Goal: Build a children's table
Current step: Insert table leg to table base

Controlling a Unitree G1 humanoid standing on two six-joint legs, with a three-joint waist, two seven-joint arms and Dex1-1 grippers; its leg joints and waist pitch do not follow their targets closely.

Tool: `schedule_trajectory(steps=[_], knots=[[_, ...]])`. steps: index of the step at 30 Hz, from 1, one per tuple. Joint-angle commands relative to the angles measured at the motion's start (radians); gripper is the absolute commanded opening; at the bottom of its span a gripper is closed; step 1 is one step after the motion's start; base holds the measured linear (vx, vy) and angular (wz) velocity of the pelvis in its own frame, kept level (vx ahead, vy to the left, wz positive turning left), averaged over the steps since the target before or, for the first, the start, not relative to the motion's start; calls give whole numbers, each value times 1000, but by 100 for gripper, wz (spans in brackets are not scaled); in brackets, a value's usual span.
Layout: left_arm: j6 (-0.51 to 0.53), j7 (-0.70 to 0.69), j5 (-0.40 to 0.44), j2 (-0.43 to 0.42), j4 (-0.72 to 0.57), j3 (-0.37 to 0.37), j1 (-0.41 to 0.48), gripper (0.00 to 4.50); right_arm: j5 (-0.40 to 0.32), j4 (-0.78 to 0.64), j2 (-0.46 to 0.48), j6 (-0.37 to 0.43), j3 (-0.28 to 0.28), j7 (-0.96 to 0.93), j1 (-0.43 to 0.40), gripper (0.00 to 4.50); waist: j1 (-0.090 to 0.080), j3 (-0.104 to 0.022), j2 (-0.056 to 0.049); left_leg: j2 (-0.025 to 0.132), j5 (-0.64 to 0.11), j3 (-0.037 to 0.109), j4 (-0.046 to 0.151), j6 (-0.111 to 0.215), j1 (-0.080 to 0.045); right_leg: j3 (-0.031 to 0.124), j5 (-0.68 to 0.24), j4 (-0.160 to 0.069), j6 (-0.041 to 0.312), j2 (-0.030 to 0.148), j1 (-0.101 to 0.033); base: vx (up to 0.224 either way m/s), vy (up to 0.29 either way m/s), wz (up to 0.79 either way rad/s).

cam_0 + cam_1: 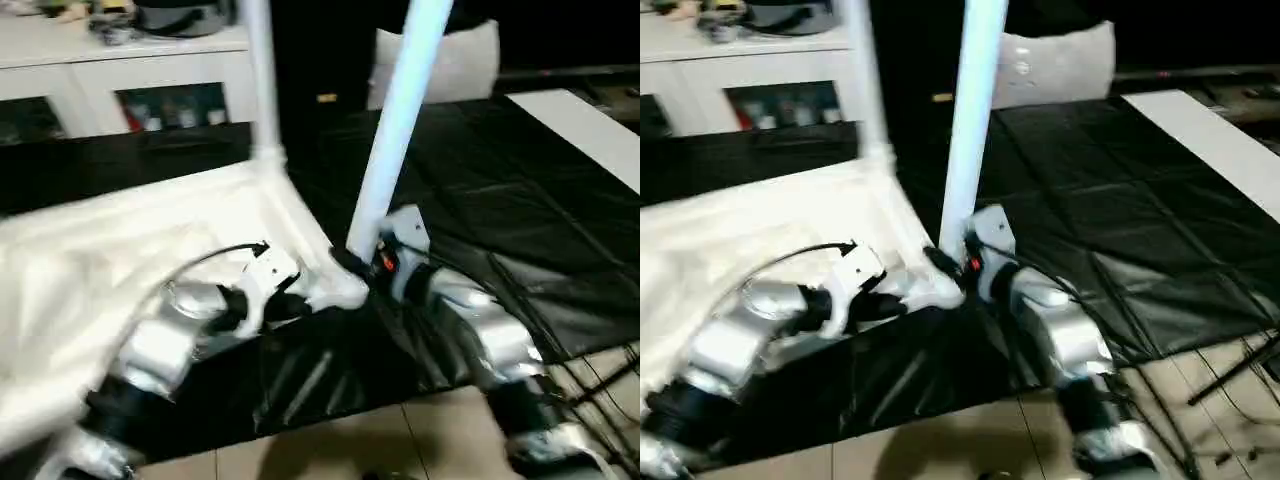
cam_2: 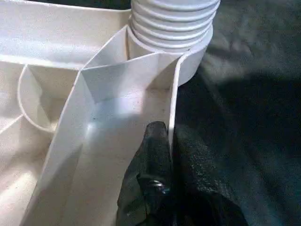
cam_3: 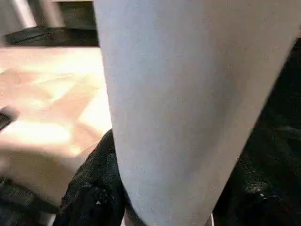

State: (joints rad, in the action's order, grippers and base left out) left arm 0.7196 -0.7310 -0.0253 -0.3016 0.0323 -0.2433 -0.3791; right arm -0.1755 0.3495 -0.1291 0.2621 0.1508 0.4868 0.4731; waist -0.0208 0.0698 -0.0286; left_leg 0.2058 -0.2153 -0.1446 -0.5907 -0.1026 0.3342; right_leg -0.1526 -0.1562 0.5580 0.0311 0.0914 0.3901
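The children's table top (image 1: 120,250) lies upside down on the black mat, ribbed underside up. One white leg (image 1: 262,80) stands upright in its far corner socket. A second leg (image 1: 395,130) rises, slightly tilted, from the near corner socket, and its ribbed end (image 2: 171,23) sits in that socket. My right gripper (image 1: 365,262) is shut on this leg just above its base, and the leg (image 3: 188,103) sits between the black fingers (image 3: 94,188). My left gripper (image 1: 295,303) is shut on the table's thin rim wall (image 2: 171,108) right beside that corner.
A black mat (image 1: 480,200) covers the work table. White cabinets with glass doors (image 1: 130,70) stand at the back left. A flat white panel (image 1: 590,130) lies at the right. Tiled floor (image 1: 380,440) and cables (image 1: 600,370) are near me.
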Motion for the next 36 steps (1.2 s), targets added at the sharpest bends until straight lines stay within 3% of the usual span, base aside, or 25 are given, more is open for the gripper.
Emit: schedule_trajectory(steps=[1,2,3,4,7,10,13,20,21,22,28,33,36], knots=[[33,76,-22,26,-114,78,-22,0,43,141,1,60,0,-60,-44,190,-2,-38,-8,11,-372,10,81,35,13,40,-583,-99,50,59,-39,0,0,0],[54,91,-28,52,-138,71,-20,0,45,164,12,57,-1,-75,-28,190,-3,-40,-1,12,-359,10,81,39,17,42,-572,-98,53,60,-42,0,0,0],[76,110,-31,76,-162,63,-20,0,48,185,25,56,-2,-88,-12,190,-4,-42,-4,13,-341,9,81,43,18,45,-547,-92,64,59,-42,0,0,0],[88,121,-32,89,-175,57,-21,0,51,198,32,55,-2,-94,-3,190,-4,-45,7,12,-308,5,79,52,22,49,-519,-91,73,59,-42,0,0,0],[88,123,-18,83,-164,38,-32,0,48,213,48,79,12,-72,10,190,6,-55,4,15,-179,0,76,80,33,59,-366,-69,121,56,-47,0,0,0],[107,111,0,52,-160,28,-47,0,40,226,62,92,20,-46,13,190,12,-56,2,17,-138,-4,74,90,31,62,-293,-58,159,55,-49,0,0,0],[123,121,6,36,-165,24,-52,0,44,241,66,83,20,-49,20,190,13,-54,-4,19,-153,-4,78,80,28,62,-295,-57,169,54,-50,0,0,0],[115,140,38,1,-166,-18,-45,0,56,267,64,54,23,-26,38,190,8,-48,-3,16,-229,-2,81,58,23,60,-411,-73,127,55,-47,0,0,0],[108,143,42,-2,-164,-22,-44,0,55,268,65,47,20,-21,40,225,8,-50,-3,16,-232,-2,80,58,22,60,-417,-74,123,55,-46,0,0,0],[94,138,43,-10,-159,-27,-45,0,54,268,68,31,11,-26,44,225,8,-50,-2,16,-228,-2,79,59,21,60,-415,-74,124,55,-45,0,0,0],[47,139,38,-26,-140,-25,-49,0,74,279,57,9,22,-15,54,279,13,-56,0,19,-178,-4,77,63,24,64,-331,-60,161,54,-48,0,0,0],[-4,141,34,-38,-120,-12,-50,0,36,260,49,22,-4,33,44,334,17,-59,-2,20,-158,-7,75,73,23,65,-299,-57,175,55,-50,0,0,0],[-25,132,27,-47,-117,-9,-47,0,33,238,37,13,-16,39,30,360,26,-68,-3,22,-87,-7,70,80,25,68,-209,-42,199,54,-54,0,0,0]])
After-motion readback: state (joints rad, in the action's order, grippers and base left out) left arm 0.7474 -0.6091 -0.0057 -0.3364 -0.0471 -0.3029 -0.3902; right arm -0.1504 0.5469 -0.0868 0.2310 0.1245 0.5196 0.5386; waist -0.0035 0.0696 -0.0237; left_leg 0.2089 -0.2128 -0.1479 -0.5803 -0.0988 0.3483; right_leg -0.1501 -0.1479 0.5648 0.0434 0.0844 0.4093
